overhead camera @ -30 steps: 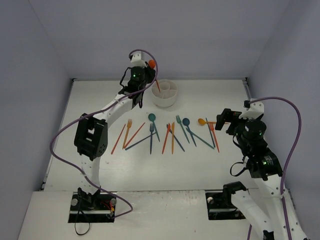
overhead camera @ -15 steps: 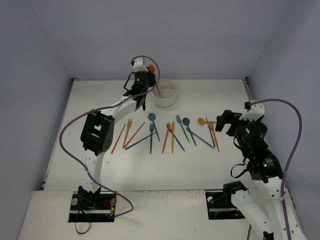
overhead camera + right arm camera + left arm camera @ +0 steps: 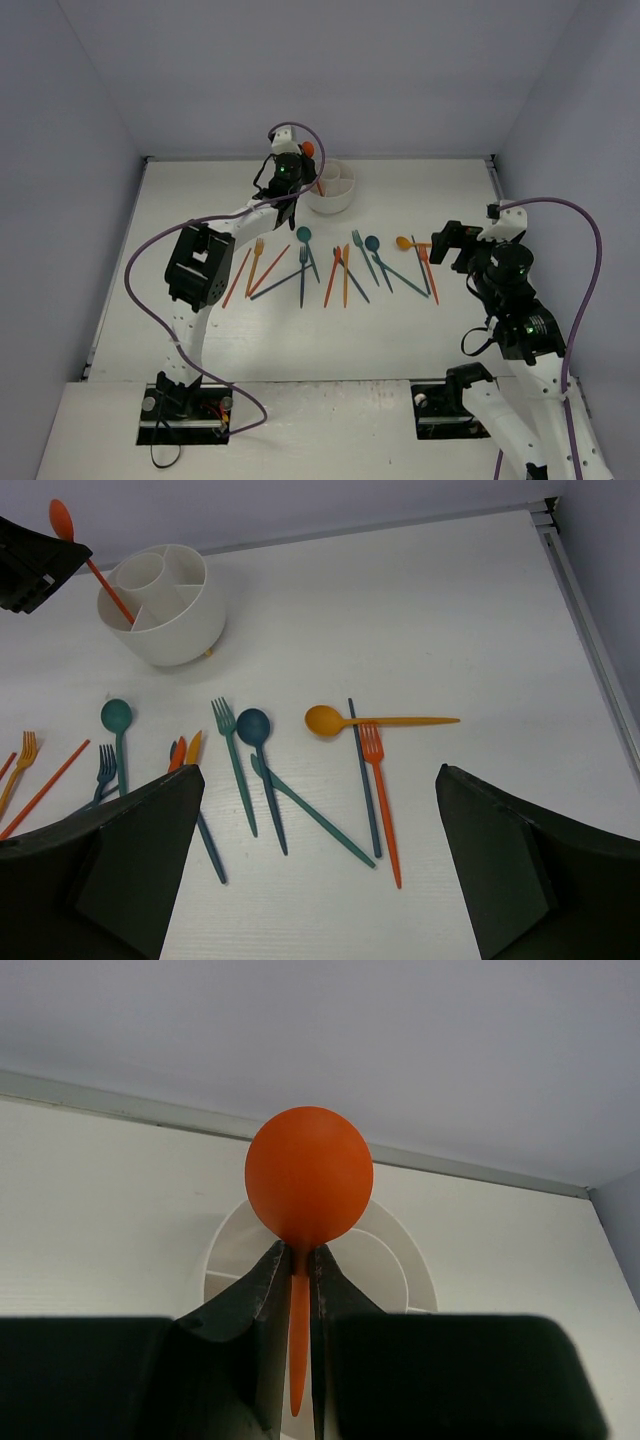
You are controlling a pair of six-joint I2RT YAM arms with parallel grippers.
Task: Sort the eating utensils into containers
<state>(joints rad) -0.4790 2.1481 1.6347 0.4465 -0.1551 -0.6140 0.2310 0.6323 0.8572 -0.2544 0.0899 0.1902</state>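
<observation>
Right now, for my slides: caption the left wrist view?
Left gripper holds an orange plastic spoon over the round white divided cup.

Four thin plastic spoons [image 3: 325, 720], four thin plastic forks [image 3: 372, 742], roughly eight slim plastic knives [image 3: 313, 813]; one round white divided cup [image 3: 180, 640].

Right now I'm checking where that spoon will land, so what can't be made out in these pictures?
- Left wrist view: the left pincer, shut on the red-orange spoon, hides most dividers of the cup.
- Top view: which compartment the spoon's handle points into is too small to tell.
- Right wrist view: the orange fork runs off the left edge; the right pincer's open fingers cover other handles.
</observation>
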